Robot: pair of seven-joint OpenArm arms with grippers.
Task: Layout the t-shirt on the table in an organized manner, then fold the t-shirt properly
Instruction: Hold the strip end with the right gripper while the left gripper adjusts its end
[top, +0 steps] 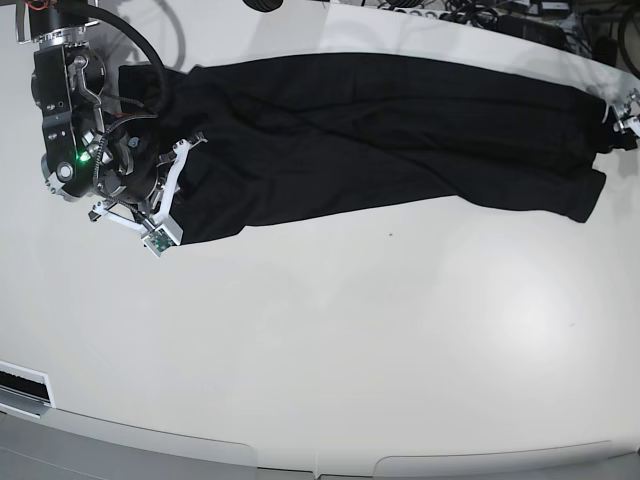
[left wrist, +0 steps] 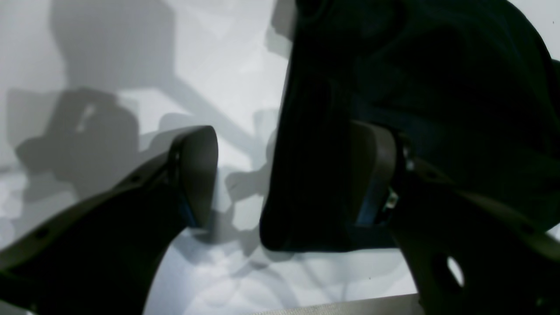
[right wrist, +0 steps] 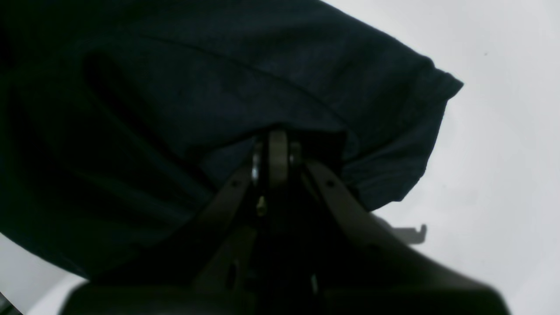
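Item: left gripper (left wrist: pixel 284 175), seen close in its own wrist view, jaws spread wide; one finger (left wrist: pixel 197 175) stands over bare white surface, the other finger (left wrist: pixel 372 175) lies against or under a dark fold of cloth, and nothing is pinched between them. In the base view this gripper (top: pixel 622 115) shows only partly at the table's far right edge, beside the end of the cloth. Item: right gripper (right wrist: pixel 271 153), jaws closed tight on a bunched fold of the t-shirt (right wrist: pixel 197 87), with a hemmed sleeve end hanging to the side over white surface (the exact part gripped is too dark to tell). In the base view the right gripper (top: pixel 165 190) sits at the table's far left corner on the shirt's left end. Item: t-shirt (top: pixel 400 140), black, stretched in a long wrinkled band along the table's far edge, reaching from the left arm's side to the right arm's side, its layers rumpled and overlapping rather than flat. Item: table (top: pixel 350 350), glossy white, its near edge curved, the near half bare. Item: cables (top: pixel 450 15), a tangle past the far edge.
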